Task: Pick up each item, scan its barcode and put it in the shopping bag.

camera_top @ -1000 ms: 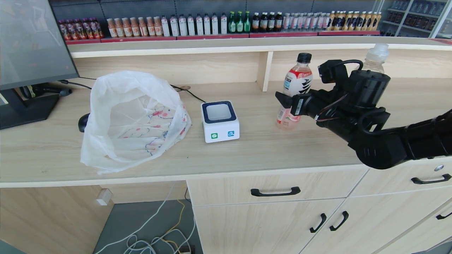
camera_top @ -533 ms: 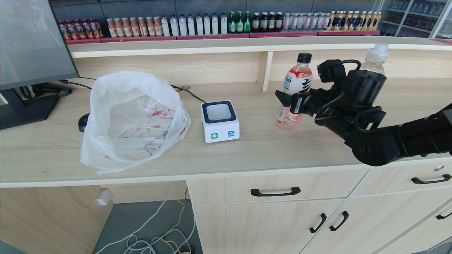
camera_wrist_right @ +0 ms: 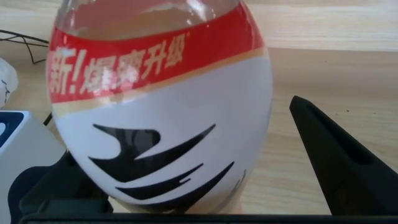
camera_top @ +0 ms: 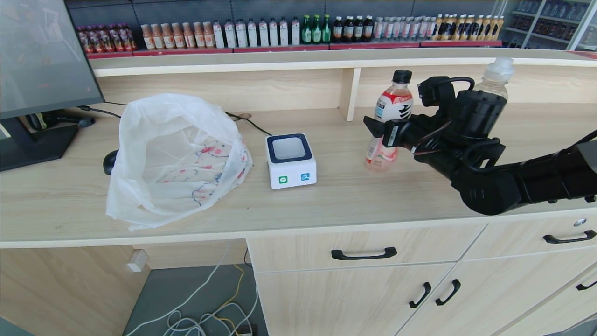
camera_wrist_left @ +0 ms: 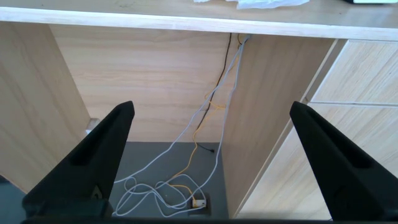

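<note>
Now the shopping bag (camera_top: 172, 158) sits well apart from the right gripper's (camera_top: 389, 131) fingers (camera_wrist_right: 339, 162), with the scanner (camera_top: 290, 160) nearer them. The pink bottle (camera_top: 394, 105) stands between those fingers, which are apart. Picking up comes first: I think they must squeeze it next.

Black arm (camera_top: 536, 179); looped cables (camera_top: 454, 79); claw's (camera_top: 389, 128) 2 fingers (camera_wrist_right: 336, 162) seemingly wedge-shaped.

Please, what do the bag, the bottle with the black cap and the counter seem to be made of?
Bag: probably thin plastic film; translucent white, crumpled, a print showing through.
Bottle: clear glossy plastic, it seems; pink drink shows through near its base, below a printed label.
Counter: light wood or wood-look laminate, matte; grain lines run along it.
</note>
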Controlling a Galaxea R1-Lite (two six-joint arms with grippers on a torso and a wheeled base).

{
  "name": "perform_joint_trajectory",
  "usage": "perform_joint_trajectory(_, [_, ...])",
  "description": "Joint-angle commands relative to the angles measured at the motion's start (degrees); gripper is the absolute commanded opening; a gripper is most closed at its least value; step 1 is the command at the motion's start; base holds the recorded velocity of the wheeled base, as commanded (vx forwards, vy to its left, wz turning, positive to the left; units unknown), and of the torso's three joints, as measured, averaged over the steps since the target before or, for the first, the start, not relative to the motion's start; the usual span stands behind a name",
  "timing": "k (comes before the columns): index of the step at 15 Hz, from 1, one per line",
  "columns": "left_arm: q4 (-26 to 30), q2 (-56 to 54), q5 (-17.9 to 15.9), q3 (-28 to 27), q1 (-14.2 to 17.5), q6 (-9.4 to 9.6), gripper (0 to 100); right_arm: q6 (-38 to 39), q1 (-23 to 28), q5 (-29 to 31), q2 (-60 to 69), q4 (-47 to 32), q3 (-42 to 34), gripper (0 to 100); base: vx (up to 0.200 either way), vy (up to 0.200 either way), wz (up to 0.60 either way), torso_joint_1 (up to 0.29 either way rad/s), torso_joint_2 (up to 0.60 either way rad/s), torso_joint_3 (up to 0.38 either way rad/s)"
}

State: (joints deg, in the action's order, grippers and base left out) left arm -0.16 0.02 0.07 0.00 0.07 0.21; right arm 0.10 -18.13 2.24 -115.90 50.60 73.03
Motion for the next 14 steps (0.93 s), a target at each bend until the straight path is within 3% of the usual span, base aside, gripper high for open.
perform_joint_trajectory(1, [0.0, 0.0, 0.0, 0.0, 0.0, -0.03, 100, 0.0, 0.0, 0.0, -0.2, 0.0, 0.4, 100, 0.0, 0.0, 0.0, 0.0, 0.0, 0.0])
perform_joint_trajectory(3, [0.0, 0.0, 0.0, 0.0, 0.0, -0.03, 100, -0.1, 0.0, 0.0, -0.2, 0.0, 0.0, 100, 0.0, 0.0, 0.0, 0.0, 0.0, 0.0])
perform_joint_trajectory(4, [0.0, 0.0, 0.0, 0.0, 0.0, 0.06, 100, -0.2, 0.0, 0.0, -0.2, 0.1, 0.0, 0, 0.0, 0.0, 0.0, 0.0, 0.0, 0.0])
perform_joint_trajectory(14, [0.0, 0.0, 0.0, 0.0, 0.0, 0.06, 100, 0.1, -0.2, -0.1, 0.4, 0.2, 1.7, 0, 0.0, 0.0, 0.0, 0.0, 0.0, 0.0])
